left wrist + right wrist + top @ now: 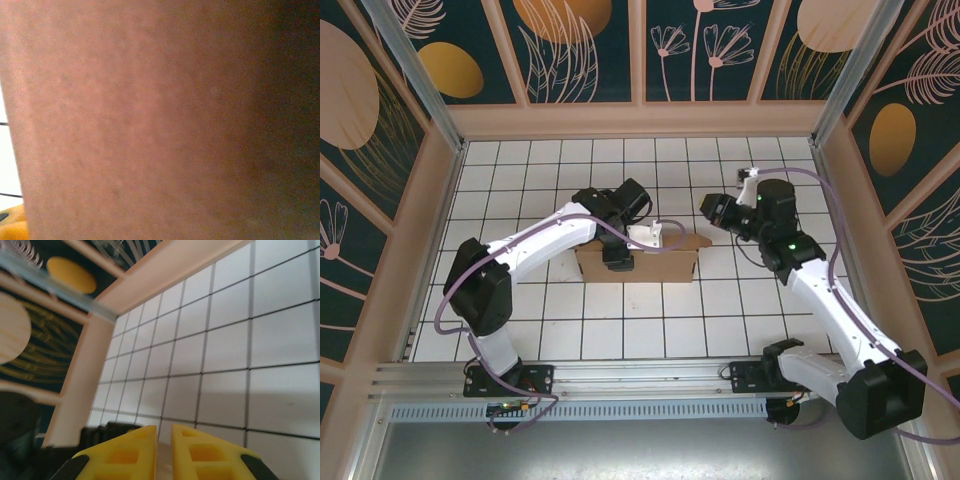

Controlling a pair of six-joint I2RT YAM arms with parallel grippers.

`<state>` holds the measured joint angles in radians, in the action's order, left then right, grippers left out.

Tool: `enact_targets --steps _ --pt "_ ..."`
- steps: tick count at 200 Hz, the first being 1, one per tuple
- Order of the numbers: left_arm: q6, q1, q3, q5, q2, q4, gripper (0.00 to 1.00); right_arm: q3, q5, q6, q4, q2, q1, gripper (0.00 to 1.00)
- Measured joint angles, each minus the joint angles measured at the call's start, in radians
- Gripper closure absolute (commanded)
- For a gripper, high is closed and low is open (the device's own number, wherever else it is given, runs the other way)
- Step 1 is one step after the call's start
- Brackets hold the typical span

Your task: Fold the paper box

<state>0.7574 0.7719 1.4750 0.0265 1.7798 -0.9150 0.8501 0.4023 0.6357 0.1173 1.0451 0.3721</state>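
The paper box is plain brown cardboard, standing partly formed in the middle of the tiled floor with its long front wall upright. My left gripper reaches down over the box's left half at that front wall. In the left wrist view, blurred brown cardboard of the paper box lies right against the lens and hides the fingers, so their state is unclear. My right gripper hovers just behind the box's right end, apart from it. In the right wrist view the right gripper has its yellow fingers drawn almost together, with no object clearly pinched.
White tiled floor surrounds the box, with free room in front and behind. Wooden walls with dark patterned panels enclose it on three sides. A metal rail runs along the near edge by the arm bases.
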Motion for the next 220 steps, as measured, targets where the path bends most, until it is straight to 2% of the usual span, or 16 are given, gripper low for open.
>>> enact_targets --steps 35,55,88,121,147,162,174,184,191,208,220 --pt "-0.003 0.0 -0.012 0.009 0.0 0.027 0.34 -0.018 -0.044 0.063 -0.024 0.025 0.159 0.87" --pt "-0.003 0.0 -0.029 0.016 -0.003 0.057 0.33 -0.05 -0.086 0.083 -0.034 0.048 0.217 0.87" --pt "-0.008 -0.002 -0.053 0.021 -0.032 0.112 0.31 -0.11 -0.161 0.103 -0.057 0.095 0.243 0.88" --pt "-0.031 -0.008 -0.08 0.055 -0.132 0.189 0.3 -0.113 -0.218 0.105 -0.095 0.108 0.25 0.88" --pt "-0.098 -0.014 -0.108 0.108 -0.247 0.28 0.29 -0.118 -0.247 0.104 -0.115 0.112 0.259 0.88" --pt "-0.18 -0.015 -0.138 0.129 -0.324 0.348 0.3 -0.123 -0.261 0.104 -0.123 0.112 0.266 0.88" --pt "-0.282 -0.015 -0.173 0.124 -0.385 0.414 0.4 -0.126 -0.272 0.104 -0.13 0.111 0.271 0.87" --pt "-0.393 -0.016 -0.2 0.094 -0.429 0.466 0.62 -0.128 -0.278 0.103 -0.13 0.109 0.275 0.87" --pt "-0.478 -0.02 -0.214 0.072 -0.449 0.496 0.73 -0.13 -0.282 0.103 -0.129 0.105 0.278 0.87" --pt "-0.691 -0.037 -0.26 0.035 -0.472 0.571 0.88 -0.141 -0.291 0.103 -0.132 0.093 0.284 0.87" --pt "-0.844 -0.049 -0.331 0.026 -0.483 0.642 0.95 -0.146 -0.296 0.103 -0.132 0.085 0.287 0.87"
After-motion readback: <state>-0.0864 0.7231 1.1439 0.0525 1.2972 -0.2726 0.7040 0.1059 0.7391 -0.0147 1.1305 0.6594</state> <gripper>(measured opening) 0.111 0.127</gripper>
